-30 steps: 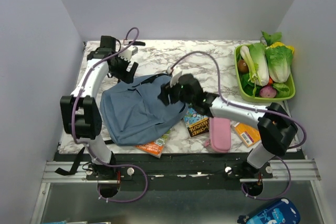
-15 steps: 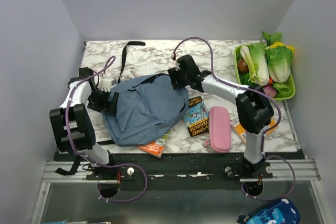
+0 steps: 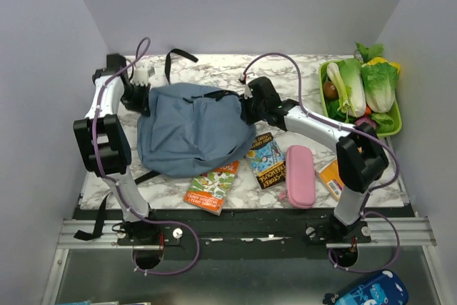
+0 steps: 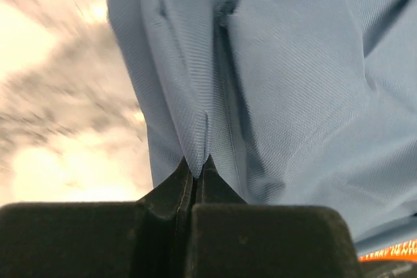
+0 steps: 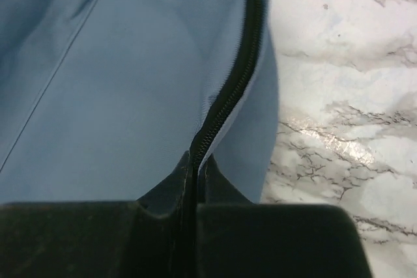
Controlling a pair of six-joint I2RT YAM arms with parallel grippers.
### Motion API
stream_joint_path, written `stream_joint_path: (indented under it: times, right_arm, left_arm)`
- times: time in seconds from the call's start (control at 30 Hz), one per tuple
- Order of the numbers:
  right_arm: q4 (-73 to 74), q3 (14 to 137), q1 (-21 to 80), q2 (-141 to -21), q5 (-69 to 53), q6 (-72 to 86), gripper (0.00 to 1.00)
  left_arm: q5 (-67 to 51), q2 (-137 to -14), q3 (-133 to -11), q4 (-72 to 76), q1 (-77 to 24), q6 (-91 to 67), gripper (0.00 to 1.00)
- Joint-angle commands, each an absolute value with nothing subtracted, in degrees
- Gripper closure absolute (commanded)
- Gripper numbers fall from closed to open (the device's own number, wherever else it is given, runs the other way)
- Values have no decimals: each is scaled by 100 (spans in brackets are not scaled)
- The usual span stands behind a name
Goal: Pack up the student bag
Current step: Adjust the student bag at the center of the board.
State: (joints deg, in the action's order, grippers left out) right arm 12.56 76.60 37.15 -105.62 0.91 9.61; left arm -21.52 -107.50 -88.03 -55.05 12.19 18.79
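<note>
Nearest the arms, a picture book [image 3: 213, 188] is lying at the front of the table [image 3: 300, 76], its far corner touching the near edge of the bag [image 3: 191, 132]. A second book [image 3: 265, 161] and a pink pencil case [image 3: 298, 175] are resting just to the right of it, on the right arm's side.

The bag is sitting behind them, left of the table's middle, bulging upward, with its long axis running left to right between the two arms. Each arm is gripping one end.

The left gripper [image 4: 194, 165] is pinching a fold of blue cloth at the bag's far-left side, its jaws pressed together on the fabric. The right gripper [image 5: 193, 161] is clamping the right-hand edge directly on the black zipper [image 5: 241, 63], jaws likewise closed on it.

With the bag stretched between both arms, the coming move probably depends on pulling these ends apart or upward to open the mouth. The loose items are lying closer to the right arm.

Farther back, a black strap [image 3: 175, 56] is trailing behind the bag, and a green tray [image 3: 343, 132] of vegetables is sitting at the far right.
</note>
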Motion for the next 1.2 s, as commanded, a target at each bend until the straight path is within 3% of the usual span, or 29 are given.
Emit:
stream_joint_path:
  times: [0.0, 0.1, 0.23, 0.37, 0.5, 0.57, 0.6, 0.63, 0.73, 0.93, 1.17]
  right_arm:
    - [1099, 7480, 3700, -9556, -360, 1256, 96]
    - [1090, 7182, 3770, -9168, -580, 1520, 94]
    - [1064, 6646, 4068, -8623, -1018, 1775, 73]
    - [923, 6153, 4771, -8709, -1230, 2135, 53]
    - [870, 6231, 5256, -9157, -1449, 2232, 39]
    - [905, 6328, 5256, -9185, -1346, 2110, 34]
    - [1018, 6476, 5256, -9132, -1232, 2031, 33]
    - [1080, 6547, 5247, -9088, -987, 1926, 32]
    - [1283, 6750, 5107, -8895, -616, 1635, 30]
    - [1248, 6583, 4474, -8500, -300, 1626, 30]
    - [1239, 6600, 3692, -8858, 536, 1863, 36]
  left_arm:
    - [-2285, -11170, -10728, -5616, 836, 1337, 100]
    - [-2101, -11662, -12055, -5827, 432, 1222, 100]
    - [-1925, -12277, -13540, -5985, 18, 1151, 100]
    - [-1723, -12621, -13650, -5714, -448, 1081, 100]
    - [-1565, -12656, -13246, -5265, -738, 1055, 100]
    - [-1512, -12709, -13236, -5221, -791, 1055, 91]
    - [-1477, -12709, -13228, -5229, -791, 1063, 81]
    - [-1424, -12700, -13193, -5264, -791, 1124, 64]
    - [-1310, -12464, -12922, -5387, -791, 1423, 47]
    - [-1502, -11102, -11403, -5169, -817, 1704, 31]
    - [-2179, -10074, -9714, -5046, -1598, 1583, 30]
